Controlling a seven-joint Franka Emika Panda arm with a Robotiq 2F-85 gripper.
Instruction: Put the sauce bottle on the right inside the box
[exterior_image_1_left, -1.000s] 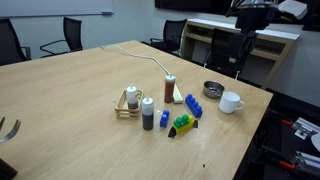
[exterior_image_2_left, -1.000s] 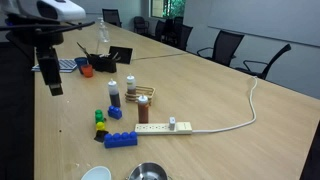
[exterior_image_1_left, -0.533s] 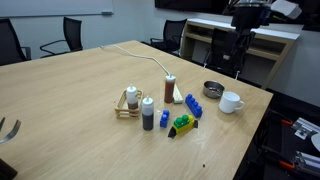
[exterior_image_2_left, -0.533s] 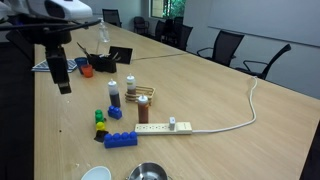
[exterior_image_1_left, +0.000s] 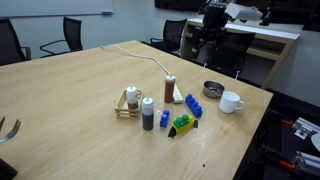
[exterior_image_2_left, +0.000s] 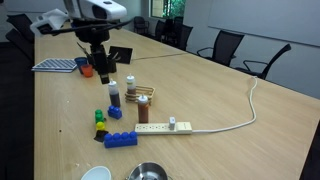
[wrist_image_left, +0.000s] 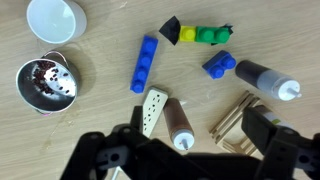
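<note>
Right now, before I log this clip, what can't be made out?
- Small light-tan slatted wooden crate: wrist view, partly behind the blurred gripper finger; contents hidden.
- Round metal bowl: wrist view, dark specks inside too blurred to identify.
- Tall reddish-brown sauce bottle: label too small in both exterior views.

The arm was white, with rounded glossy links; the gripper was black; its fingers looked matte and blocky.
</note>
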